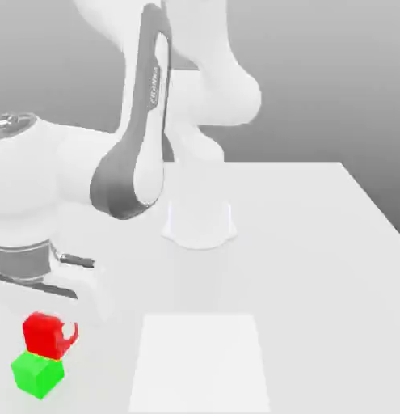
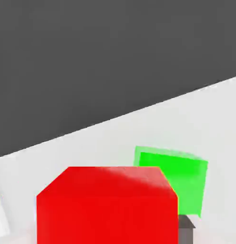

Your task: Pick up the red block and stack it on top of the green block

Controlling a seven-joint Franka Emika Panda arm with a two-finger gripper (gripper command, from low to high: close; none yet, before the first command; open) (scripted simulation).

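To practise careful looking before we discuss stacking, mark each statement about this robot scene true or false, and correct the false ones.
1. The gripper is shut on the red block. True.
2. The green block sits on top of the red one. False: the red block is the upper one, close over the green.
3. Both blocks are at the exterior view's left. True.
4. The blocks rest on the lighter square patch of the table. False: they are beside it, toward the exterior view's left.
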